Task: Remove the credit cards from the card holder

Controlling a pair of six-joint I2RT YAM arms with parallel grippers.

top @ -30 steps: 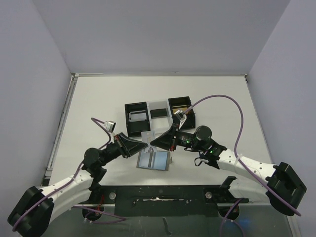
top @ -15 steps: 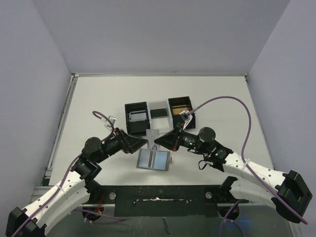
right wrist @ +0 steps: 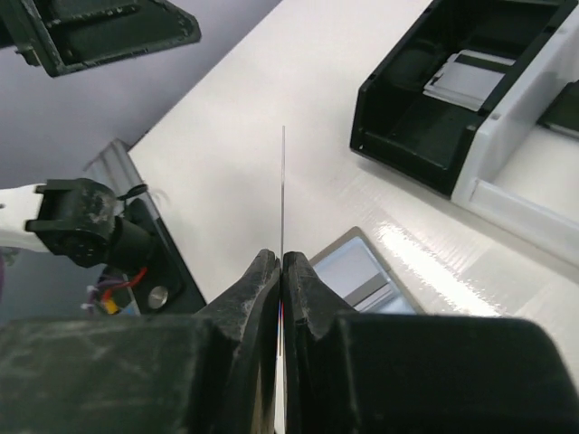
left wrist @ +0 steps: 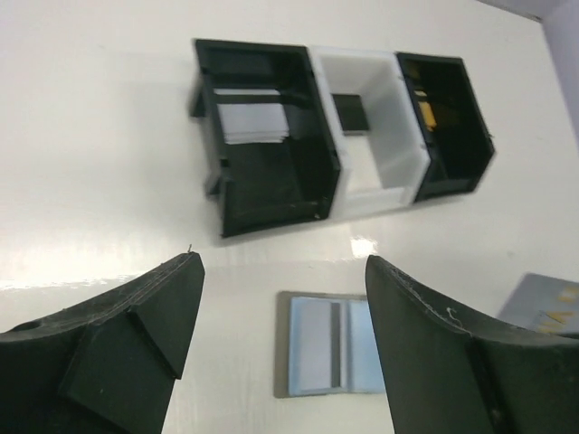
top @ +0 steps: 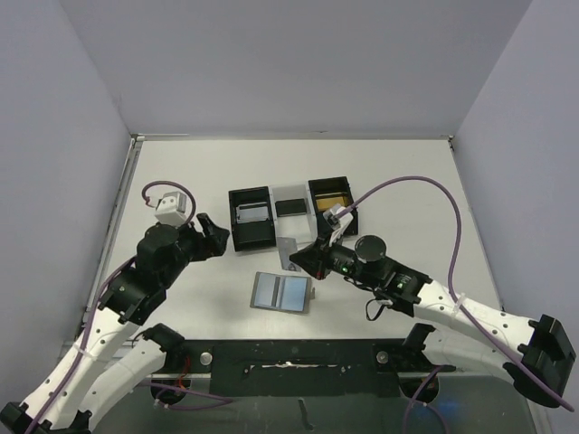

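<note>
Card holder [top: 282, 292] is lying open on the table [top: 389, 181], long axis left-right, just nearside of the right pincer [top: 295, 260], which is pinching a grey card [top: 286, 250]. Left pincer [top: 214, 237] is standing spread and empty, farther off leftward.

A tray [top: 252, 240] is standing just behind the open card holder [top: 282, 292], with the right gripper [top: 300, 260] and its card [top: 288, 252] hanging between them, leaving bare table [top: 228, 291] to the holder's left.
</note>
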